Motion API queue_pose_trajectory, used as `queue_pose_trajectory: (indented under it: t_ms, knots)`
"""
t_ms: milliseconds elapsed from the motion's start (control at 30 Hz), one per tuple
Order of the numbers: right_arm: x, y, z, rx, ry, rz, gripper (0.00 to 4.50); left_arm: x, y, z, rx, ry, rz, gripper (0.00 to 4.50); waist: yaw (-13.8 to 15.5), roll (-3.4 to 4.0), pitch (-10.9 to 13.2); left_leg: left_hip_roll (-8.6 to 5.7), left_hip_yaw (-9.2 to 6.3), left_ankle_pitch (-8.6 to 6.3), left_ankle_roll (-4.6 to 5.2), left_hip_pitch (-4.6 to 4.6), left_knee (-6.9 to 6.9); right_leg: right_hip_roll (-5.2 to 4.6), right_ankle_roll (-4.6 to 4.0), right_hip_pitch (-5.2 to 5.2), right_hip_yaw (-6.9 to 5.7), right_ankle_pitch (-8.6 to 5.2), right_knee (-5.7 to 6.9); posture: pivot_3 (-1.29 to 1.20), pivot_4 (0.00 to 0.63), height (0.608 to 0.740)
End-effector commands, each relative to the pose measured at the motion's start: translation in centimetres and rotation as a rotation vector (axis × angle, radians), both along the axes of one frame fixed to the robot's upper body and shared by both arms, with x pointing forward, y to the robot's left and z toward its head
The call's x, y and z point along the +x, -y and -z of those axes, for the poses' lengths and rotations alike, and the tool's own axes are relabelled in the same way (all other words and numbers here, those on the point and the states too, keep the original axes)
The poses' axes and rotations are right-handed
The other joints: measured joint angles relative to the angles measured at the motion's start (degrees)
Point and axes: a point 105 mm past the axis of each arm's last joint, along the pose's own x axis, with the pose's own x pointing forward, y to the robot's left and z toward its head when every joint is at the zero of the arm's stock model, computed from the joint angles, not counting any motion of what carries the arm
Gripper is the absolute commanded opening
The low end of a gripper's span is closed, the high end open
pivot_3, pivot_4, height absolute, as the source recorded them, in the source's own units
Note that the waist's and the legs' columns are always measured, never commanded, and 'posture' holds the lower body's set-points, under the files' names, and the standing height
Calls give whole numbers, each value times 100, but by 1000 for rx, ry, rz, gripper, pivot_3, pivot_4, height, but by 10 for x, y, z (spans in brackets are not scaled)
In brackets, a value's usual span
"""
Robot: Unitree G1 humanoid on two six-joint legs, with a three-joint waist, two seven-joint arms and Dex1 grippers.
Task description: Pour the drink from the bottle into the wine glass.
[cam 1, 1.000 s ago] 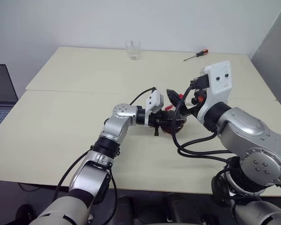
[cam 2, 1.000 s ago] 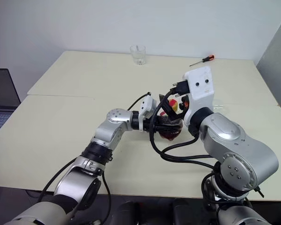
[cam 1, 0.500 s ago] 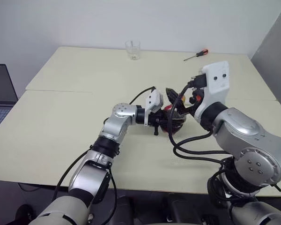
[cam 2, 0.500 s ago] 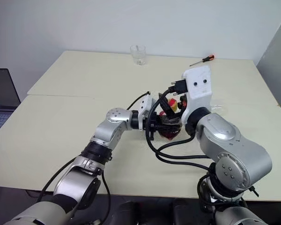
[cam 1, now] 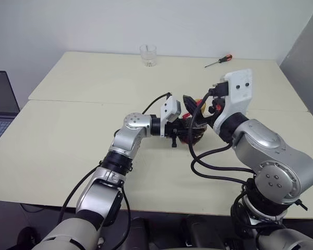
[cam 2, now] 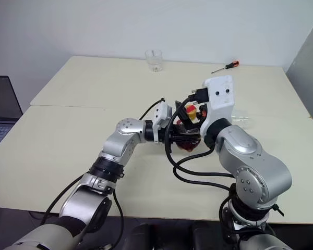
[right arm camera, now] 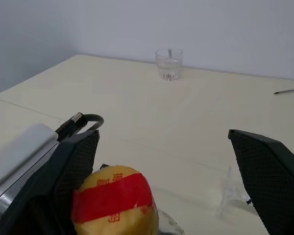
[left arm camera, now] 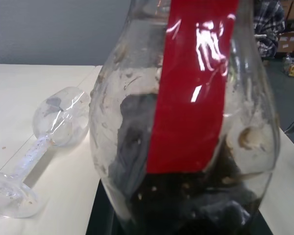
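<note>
Pouring not begun: the left gripper (cam 1: 183, 131) is clenched on the capped bottle (left arm camera: 186, 122) mid-counter, the right gripper (right arm camera: 161, 161) stands released about its cap (right arm camera: 112, 200), and the wine glass (left arm camera: 44, 142) lies toppled beside, empty.

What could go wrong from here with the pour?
1. The wine glass lies on its side on the table; pouring now would spill unless it is stood up first.
2. The cap is on the bottle, held by the shut left gripper. The open right gripper flanks it; a skewed closure may slip off.
</note>
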Motion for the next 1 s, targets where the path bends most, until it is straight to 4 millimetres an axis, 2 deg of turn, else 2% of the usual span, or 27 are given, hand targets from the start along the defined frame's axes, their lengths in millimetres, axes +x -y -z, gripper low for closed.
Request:
queue_pose_trajectory:
  t_ms: [33, 200, 433, 567, 733, 900, 1000]
  knots:
    - [-3, 18, -3, 25, 32, 56, 4500, 1, -3, -19, -43, 64, -4, 774, 2, 0, 0, 0, 0, 0, 0, 0, -2, 0, 0, 1, -1, 0, -2, 0, 150, 740]
    - [-14, 31, 1, 6, 45, 39, 4500, 2, -3, -17, -34, 62, -6, 774, 5, 0, 0, 0, 0, 0, 0, -2, -10, 0, 0, 2, -2, 0, -15, 0, 150, 740]
    - [-28, 37, 5, -8, 54, -33, 4500, 3, -4, -14, -25, 60, -10, 774, 5, -1, 0, 0, -3, 0, 0, -2, -18, 0, 0, 5, -3, 0, -28, 0, 150, 740]
    - [-36, 37, 18, -35, 7, -89, 4500, 4, -5, -14, -20, 60, -13, 774, 5, -1, 1, -1, -8, 0, 0, -2, -20, 0, 0, 7, -3, 0, -31, 0, 150, 740]
    - [-42, 41, 25, -52, -16, -124, 4500, 4, -6, -14, -17, 61, -16, 773, 6, -1, 1, -2, -19, 0, 0, -1, -22, 0, 1, 8, -2, 0, -36, 0, 150, 740]
    - [-46, 39, 17, -35, 8, -169, 4500, 4, -7, -13, -15, 62, -18, 772, 6, -2, 1, -3, -31, 0, 0, -1, -25, 2, 1, 10, -3, 0, -38, 0, 150, 740]
    - [-48, 29, 4, 24, 58, -221, 4500, 4, -7, -13, -15, 62, -19, 772, -1, -2, 1, -2, -37, 0, 0, -1, -27, 3, 1, 10, -2, 0, -37, 0, 150, 740]
